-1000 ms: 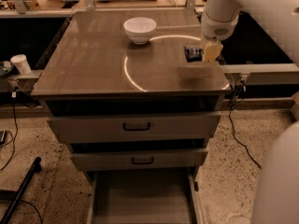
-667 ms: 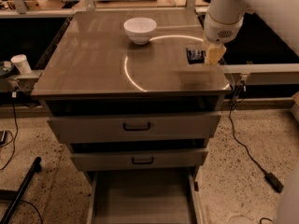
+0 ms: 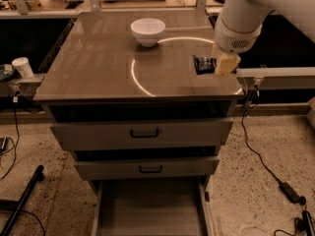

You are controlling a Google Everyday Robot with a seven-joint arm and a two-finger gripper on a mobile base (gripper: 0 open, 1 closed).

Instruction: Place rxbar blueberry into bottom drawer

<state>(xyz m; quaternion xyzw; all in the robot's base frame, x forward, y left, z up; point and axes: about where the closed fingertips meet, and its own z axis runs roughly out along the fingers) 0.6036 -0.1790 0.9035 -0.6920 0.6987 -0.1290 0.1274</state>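
The rxbar blueberry (image 3: 203,64), a small dark bar, is held in the air over the right edge of the brown cabinet top (image 3: 103,63). My gripper (image 3: 224,64) hangs from the white arm and is shut on the bar's right end, holding it above the top. The bottom drawer (image 3: 150,208) is pulled out at the foot of the cabinet, and its flat grey floor is bare.
A white bowl (image 3: 148,31) stands at the back middle of the top. The two upper drawers with black handles (image 3: 144,132) (image 3: 150,169) are slightly open. A white cup (image 3: 22,67) stands on the left ledge. Cables (image 3: 275,178) lie on the floor to the right.
My gripper has come a little nearer the front edge. The bar in it seems to have shifted slightly the same way. The bowl and drawers have not moved.
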